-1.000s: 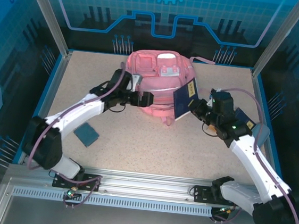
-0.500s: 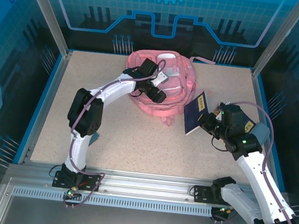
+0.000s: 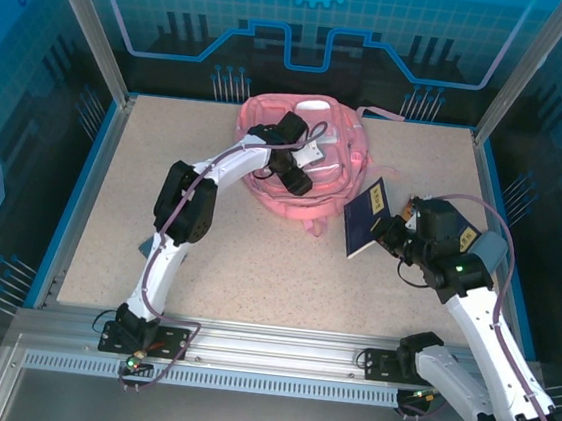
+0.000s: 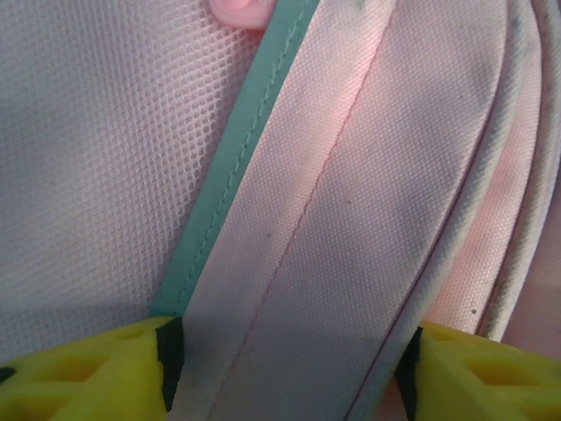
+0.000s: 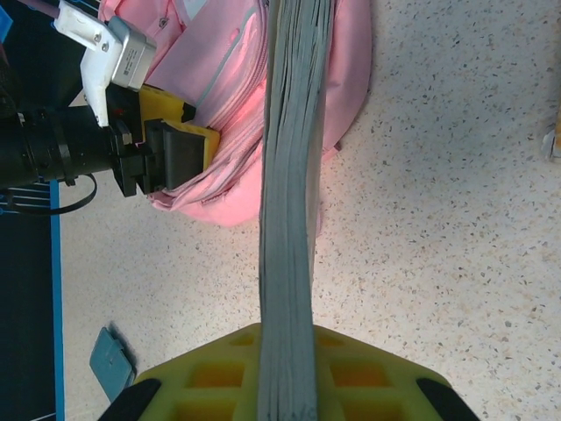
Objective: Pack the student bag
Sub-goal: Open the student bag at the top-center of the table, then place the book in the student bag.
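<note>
The pink student bag [image 3: 332,154] lies at the back middle of the table. My left gripper [image 3: 300,177] is pressed down on its top. In the left wrist view a flat pale pink band of the bag [image 4: 351,175] runs between the yellow fingers [image 4: 79,373] and reaches both pads without bunching; the left gripper [image 4: 285,364] stands open around it. My right gripper [image 3: 391,230] is shut on a dark blue booklet [image 3: 363,219], held upright just right of the bag. The right wrist view shows the booklet [image 5: 289,175] edge-on, the bag [image 5: 219,79] beyond it, and the left gripper [image 5: 171,156].
A small teal booklet [image 5: 112,361] lies on the table at the near left, partly under the left arm [image 3: 175,210]. A grey-blue flat object [image 3: 490,251] sits by the right wall. A pink strap [image 3: 380,112] trails behind the bag.
My left arm came down onto the bag's top, and its jaws narrowed. The right gripper drew the booklet back to the right, away from the bag.
</note>
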Available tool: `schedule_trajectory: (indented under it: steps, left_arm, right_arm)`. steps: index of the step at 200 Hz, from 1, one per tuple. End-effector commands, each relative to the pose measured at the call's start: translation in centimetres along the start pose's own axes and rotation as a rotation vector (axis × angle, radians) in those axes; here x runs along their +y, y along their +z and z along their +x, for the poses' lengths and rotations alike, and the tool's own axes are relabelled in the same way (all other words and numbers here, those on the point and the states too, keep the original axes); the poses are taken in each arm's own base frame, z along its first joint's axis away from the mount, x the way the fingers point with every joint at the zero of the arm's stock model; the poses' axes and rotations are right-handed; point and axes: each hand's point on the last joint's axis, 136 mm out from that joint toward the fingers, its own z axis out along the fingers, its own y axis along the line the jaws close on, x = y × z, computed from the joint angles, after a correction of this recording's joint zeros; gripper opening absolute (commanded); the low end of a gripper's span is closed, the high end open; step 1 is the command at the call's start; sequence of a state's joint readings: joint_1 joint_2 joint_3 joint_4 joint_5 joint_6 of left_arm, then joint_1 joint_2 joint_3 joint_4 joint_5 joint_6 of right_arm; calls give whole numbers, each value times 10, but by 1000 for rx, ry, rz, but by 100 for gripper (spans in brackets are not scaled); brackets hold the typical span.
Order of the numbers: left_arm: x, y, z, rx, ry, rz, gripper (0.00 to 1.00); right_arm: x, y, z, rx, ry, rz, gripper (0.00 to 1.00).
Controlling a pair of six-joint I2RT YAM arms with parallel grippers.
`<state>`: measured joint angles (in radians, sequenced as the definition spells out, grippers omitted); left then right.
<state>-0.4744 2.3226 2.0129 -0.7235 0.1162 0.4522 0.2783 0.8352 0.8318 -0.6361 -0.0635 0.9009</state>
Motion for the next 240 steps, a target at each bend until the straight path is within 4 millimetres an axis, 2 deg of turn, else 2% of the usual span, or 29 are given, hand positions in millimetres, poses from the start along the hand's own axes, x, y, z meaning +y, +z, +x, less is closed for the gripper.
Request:
schedule_trajectory:
  steps: [1, 38, 61, 76, 87, 93, 123, 142, 162, 166, 186, 220, 240]
  left_arm:
    - [12, -2, -9, -13, 30, -78, 52]
    - [10, -28, -26, -87, 43, -102, 27]
    - [-1, -63, -45, -188, 48, -99, 17]
    - [-8, -88, -58, -263, 46, -112, 14]
    - [-13, -106, -65, -315, 35, -122, 12]
    - [-13, -115, -68, -343, 26, -129, 10]
    - [-8, -156, -83, -469, -53, -195, 10]
    - [-6, -175, -91, -528, -109, -221, 8]
    - [-11, -192, -100, -578, -143, -215, 7]
    - [-13, -195, -101, -587, -147, -213, 7]
    - [-23, -210, -109, -626, -157, -198, 6]
    - [-41, -235, -113, -666, -164, -168, 6]
    - [-44, -246, -110, -673, -202, -155, 6]
  right_arm:
    - [5, -3, -5, -15, 19, -31, 13]
    - [7, -5, -7, -22, 20, -34, 13]
    - [9, -9, -8, -26, 12, -33, 13]
    - [10, -15, -10, -36, 0, -32, 13]
    - [4, -18, -10, -46, -7, -6, 13]
    - [11, -28, -17, -77, -17, -17, 13]
    - [14, -45, -22, -123, -38, -31, 14]
    - [24, -45, -19, -110, -45, -92, 14]
    - [43, -39, -13, -63, -28, -201, 15]
    - [40, -31, -7, -35, -16, -209, 15]
    - [56, -13, -1, 35, 26, -308, 15]
    - [74, 15, -7, 75, 72, -394, 15]
    - [83, 34, -12, 80, 100, -424, 14]
